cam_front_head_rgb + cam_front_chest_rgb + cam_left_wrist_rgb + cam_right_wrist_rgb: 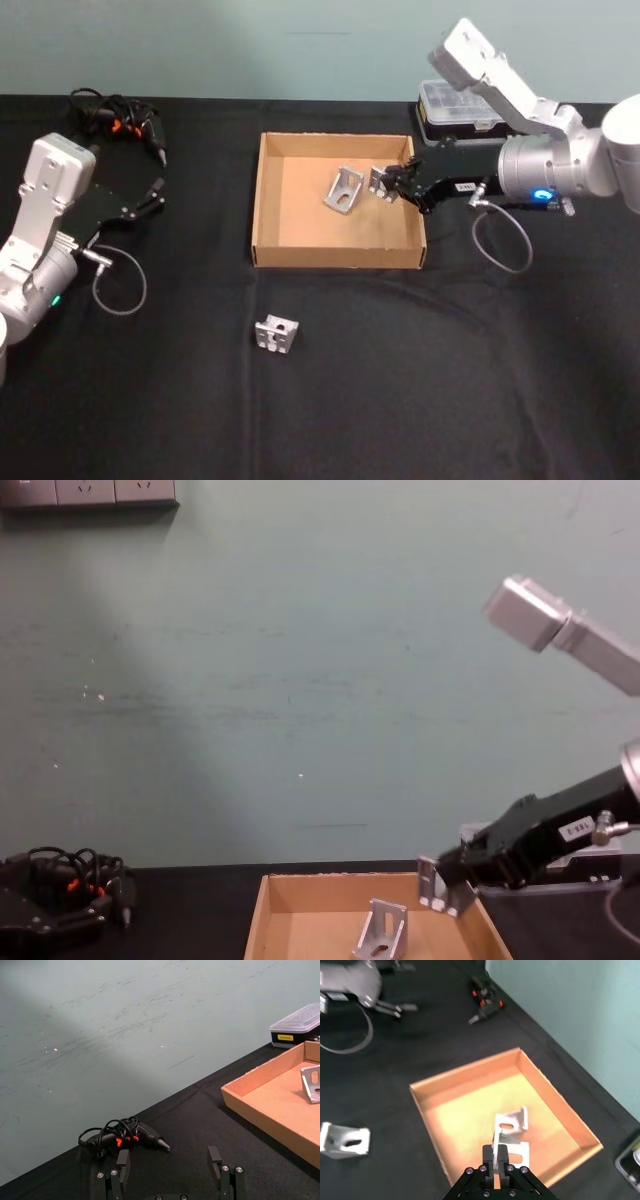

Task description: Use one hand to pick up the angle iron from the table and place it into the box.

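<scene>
Well, a pale green wall (300,680) stands behind a wide black table (450,380). Near its back sits the tan box (340,257). The right gripper (392,185) reaches in over the box's right side, fingers clamped on one angle iron (381,181). The left gripper (155,193) is far off at the table's left, fingers apart. A black case (462,105) with a clear lid sits behind the box's right corner. A black and orange tool (120,120) lies at the back left. A second angle iron (344,190) lies inside the box, just beside the held one. A third angle iron (276,335) sits on the table before the box.
</scene>
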You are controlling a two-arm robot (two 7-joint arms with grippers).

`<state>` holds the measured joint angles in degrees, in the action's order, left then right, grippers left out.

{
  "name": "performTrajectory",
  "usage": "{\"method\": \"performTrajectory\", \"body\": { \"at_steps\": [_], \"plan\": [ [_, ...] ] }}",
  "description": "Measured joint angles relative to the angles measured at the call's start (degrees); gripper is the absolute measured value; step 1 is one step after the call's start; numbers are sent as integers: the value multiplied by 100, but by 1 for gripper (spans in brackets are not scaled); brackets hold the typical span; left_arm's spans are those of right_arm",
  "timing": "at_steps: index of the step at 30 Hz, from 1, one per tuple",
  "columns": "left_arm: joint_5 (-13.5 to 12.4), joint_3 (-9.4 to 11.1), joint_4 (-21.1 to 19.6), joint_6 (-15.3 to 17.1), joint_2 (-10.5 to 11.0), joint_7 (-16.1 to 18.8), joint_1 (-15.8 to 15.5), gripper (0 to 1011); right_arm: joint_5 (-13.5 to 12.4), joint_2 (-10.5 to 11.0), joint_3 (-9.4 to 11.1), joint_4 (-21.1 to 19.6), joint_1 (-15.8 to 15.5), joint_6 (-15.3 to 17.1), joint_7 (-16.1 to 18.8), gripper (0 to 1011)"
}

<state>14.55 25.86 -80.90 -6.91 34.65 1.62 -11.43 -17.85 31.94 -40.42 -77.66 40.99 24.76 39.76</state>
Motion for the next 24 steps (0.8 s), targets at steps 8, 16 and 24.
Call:
{"method": "performTrajectory", "body": {
  "at_steps": [8,16,24],
  "plan": [
    [0,0,0,0,0,0,0,1011,288,-177,-239,543,223,51,118,57],
    [0,0,0,0,0,0,0,1011,418,-357,-287,877,260,20,164,57],
    [0,0,0,0,0,0,0,1011,461,-517,-256,1066,264,-130,214,57]
  ]
}}
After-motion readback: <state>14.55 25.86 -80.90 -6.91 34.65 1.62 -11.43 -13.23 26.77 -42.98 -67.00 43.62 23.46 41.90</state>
